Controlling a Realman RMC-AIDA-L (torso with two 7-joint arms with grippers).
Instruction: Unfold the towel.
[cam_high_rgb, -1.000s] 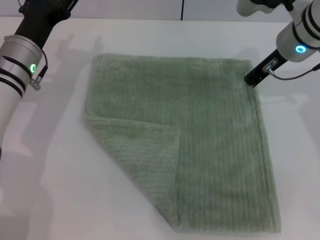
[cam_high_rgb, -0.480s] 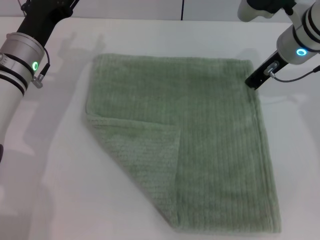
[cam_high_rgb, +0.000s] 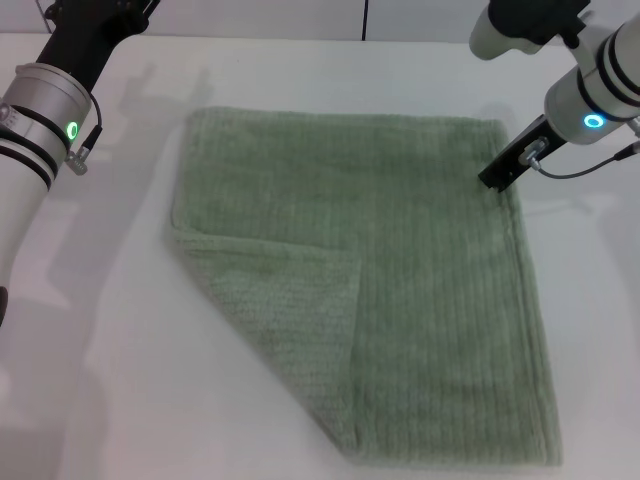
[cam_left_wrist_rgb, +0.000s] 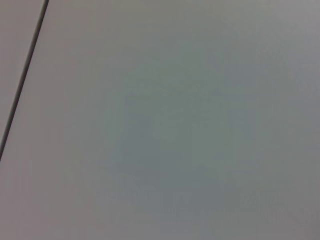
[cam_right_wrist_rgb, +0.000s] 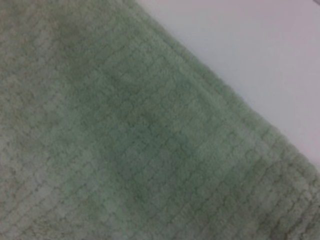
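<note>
The sage-green towel (cam_high_rgb: 400, 260) lies flat on the white table (cam_high_rgb: 110, 330), with its near-left corner folded over onto it as a triangular flap (cam_high_rgb: 290, 310). My right gripper (cam_high_rgb: 492, 178) is at the towel's right hem near the far-right corner, its dark tip just over the edge. The right wrist view shows the towel's ribbed cloth (cam_right_wrist_rgb: 125, 150) and hemmed border from close up. My left arm (cam_high_rgb: 45, 110) is raised at the far left, well away from the towel, and its gripper is out of view.
Bare white table surrounds the towel on the left, far side and right (cam_high_rgb: 590, 300). The left wrist view shows only plain wall panel (cam_left_wrist_rgb: 175, 125) with a dark seam (cam_left_wrist_rgb: 22, 80). The towel's near edge reaches almost to the bottom of the head view.
My right gripper has moved slightly toward me and to the left, onto the towel's right hem. The towel and left arm have not visibly moved.
</note>
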